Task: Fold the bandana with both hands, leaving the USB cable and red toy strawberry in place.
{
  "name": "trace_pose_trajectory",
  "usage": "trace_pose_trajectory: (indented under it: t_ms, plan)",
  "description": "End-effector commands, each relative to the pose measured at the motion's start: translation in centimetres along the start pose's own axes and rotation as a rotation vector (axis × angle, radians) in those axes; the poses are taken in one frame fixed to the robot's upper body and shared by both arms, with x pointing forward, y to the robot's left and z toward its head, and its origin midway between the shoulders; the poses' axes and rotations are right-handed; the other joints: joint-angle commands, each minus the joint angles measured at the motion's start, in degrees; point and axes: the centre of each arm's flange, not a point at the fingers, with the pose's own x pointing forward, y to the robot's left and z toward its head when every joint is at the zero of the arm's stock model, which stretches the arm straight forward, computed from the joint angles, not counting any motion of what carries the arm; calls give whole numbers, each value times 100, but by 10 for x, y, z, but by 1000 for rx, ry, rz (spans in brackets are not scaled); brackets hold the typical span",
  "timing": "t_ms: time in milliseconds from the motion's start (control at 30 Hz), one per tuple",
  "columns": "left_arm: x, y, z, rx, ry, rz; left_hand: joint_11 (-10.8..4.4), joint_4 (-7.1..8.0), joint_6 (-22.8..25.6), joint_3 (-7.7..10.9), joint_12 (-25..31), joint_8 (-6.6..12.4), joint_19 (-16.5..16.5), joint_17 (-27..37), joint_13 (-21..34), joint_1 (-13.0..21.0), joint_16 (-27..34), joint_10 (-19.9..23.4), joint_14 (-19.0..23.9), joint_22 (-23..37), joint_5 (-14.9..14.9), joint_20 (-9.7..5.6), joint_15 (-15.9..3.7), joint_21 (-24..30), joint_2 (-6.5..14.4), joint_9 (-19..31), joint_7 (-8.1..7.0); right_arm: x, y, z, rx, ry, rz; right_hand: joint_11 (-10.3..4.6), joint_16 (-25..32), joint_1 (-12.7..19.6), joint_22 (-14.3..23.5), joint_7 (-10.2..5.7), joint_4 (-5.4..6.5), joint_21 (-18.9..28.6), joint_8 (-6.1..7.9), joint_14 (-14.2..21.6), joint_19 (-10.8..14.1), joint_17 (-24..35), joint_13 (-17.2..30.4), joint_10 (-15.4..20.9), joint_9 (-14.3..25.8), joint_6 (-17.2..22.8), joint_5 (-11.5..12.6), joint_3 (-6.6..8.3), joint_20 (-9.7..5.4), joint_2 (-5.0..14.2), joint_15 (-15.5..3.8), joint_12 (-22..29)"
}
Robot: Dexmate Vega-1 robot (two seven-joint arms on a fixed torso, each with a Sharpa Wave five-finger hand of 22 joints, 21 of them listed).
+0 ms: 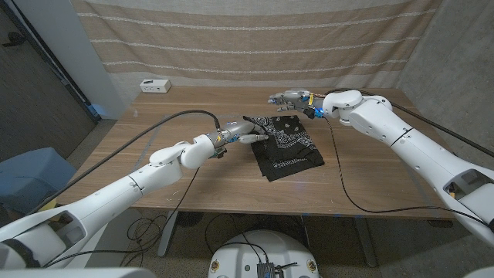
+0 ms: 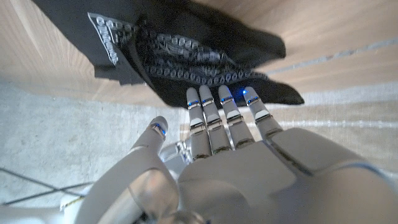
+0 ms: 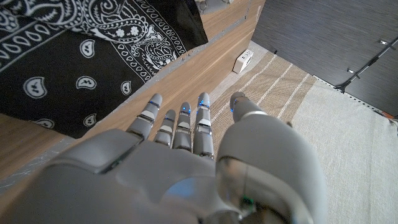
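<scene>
The black bandana [image 1: 284,144] lies on the wooden table [image 1: 193,177], near the middle, and it already looks folded over itself, with its patterned side partly on top. The left hand [image 1: 238,131] is at the bandana's left far corner; its fingers [image 2: 211,106] are stretched side by side and the tips hover just above the edge of the cloth, but they hold nothing. The right hand [image 1: 292,99] hovers just beyond the far edge, fingers [image 3: 177,121] straight and a little apart, also holding nothing. The folding step seems to be in hand, probably between two folds or at smoothing. The next move likely asks both hands to take the far edge together and bring it over evenly, so the layers do not slide
</scene>
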Motion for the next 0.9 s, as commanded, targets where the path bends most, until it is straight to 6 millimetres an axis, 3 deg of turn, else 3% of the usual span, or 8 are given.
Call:
trace_pose_trajectory:
  t_ms: [33, 200, 300, 367, 467, 667, 733, 900]
  plan:
    - [-29, 26, 21, -28, -126, 277, 111, -42, 629, -89, 482, 332, 263, 368, 287, 270, 456, 715, 661, 61, 10, -42, 34, 186, 101, 203, 171, -8, 1, 0, 8, -14, -29, 40, 48, 1, 32, 4, -7, 73, -9, 61, 87, 17, 10, 48, 22, 82, -2, 27, 46, 55, 17, 31]
    - [-36, 33, 24, -50, -147, 325, 111, -71, 663, -148, 654, 423, 297, 576, 461, 377, 602, 766, 707, 77, -2, -35, 27, 234, 92, 312, 169, -18, 3, 1, 10, -40, -63, 48, 62, -14, 31, 2, -7, 100, -28, 95, 145, 22, 9, 100, 24, 111, 3, 19, 62, 44, 27, 59]
    - [-38, 37, 20, -94, -131, 328, 78, -22, 231, -171, 658, 351, 218, 650, 671, 368, 407, 309, 305, 98, -9, 2, -12, 264, 15, 432, 63, -25, 6, 0, -1, -61, -95, 57, 93, -12, 30, 5, -16, 131, -35, 173, 217, 25, 8, 159, 24, 157, 10, 21, 62, 43, -4, 88]
    - [-38, 39, 14, -132, -105, 302, 65, 97, -259, -194, 542, 159, 39, 559, 757, 218, 84, -188, -77, 112, -11, 44, 24, 265, -42, 416, -108, -31, 8, 0, -17, -74, -122, 70, 113, -7, 29, -8, -27, 154, -36, 226, 272, 27, 7, 217, 26, 210, 15, 25, 62, 45, -14, 115]
    - [-39, 40, 4, -183, -57, 276, 36, 215, -428, -253, 312, 52, -126, 454, 703, 43, -142, -584, -414, 114, -19, 109, 58, 239, -96, 352, -154, -40, 15, -1, -58, -96, -178, 39, 129, 3, 27, 3, -40, 176, -36, 269, 324, 28, 5, 231, 27, 260, 18, 31, 52, 46, -7, 123]
    - [-42, 39, -21, -273, 50, 204, 10, 265, -932, -287, -134, -276, -356, 179, 513, -132, -526, -1169, -966, 97, -11, 188, 68, 190, -198, 187, -289, -59, 29, -4, -125, -120, -267, 15, 155, 28, 25, 8, -72, 211, -39, 350, 405, 29, 2, 286, 33, 356, 16, 46, 27, 49, -62, 149]
    - [-44, 38, -28, -302, 80, 189, 1, 256, -1270, -274, -296, -459, -441, 58, 426, -164, -668, -1351, -1165, 86, -13, 213, 77, 166, -217, 108, -435, -65, 34, -5, -162, -118, -305, 8, 160, 33, 24, 7, -79, 226, -46, 367, 441, 30, 1, 296, 34, 359, 14, 48, 18, 49, -66, 154]
    - [-52, 37, -45, -358, 155, 167, -68, 417, -1950, -221, -691, -664, -694, -92, 235, -312, -853, -1913, -1545, 59, -7, 274, 132, 74, -59, -12, -701, -80, 48, -13, -236, -137, -420, -7, 183, 47, 22, -18, -100, 270, -80, 437, 553, 33, -1, 306, 38, 356, 8, 54, -32, 47, -115, 161]
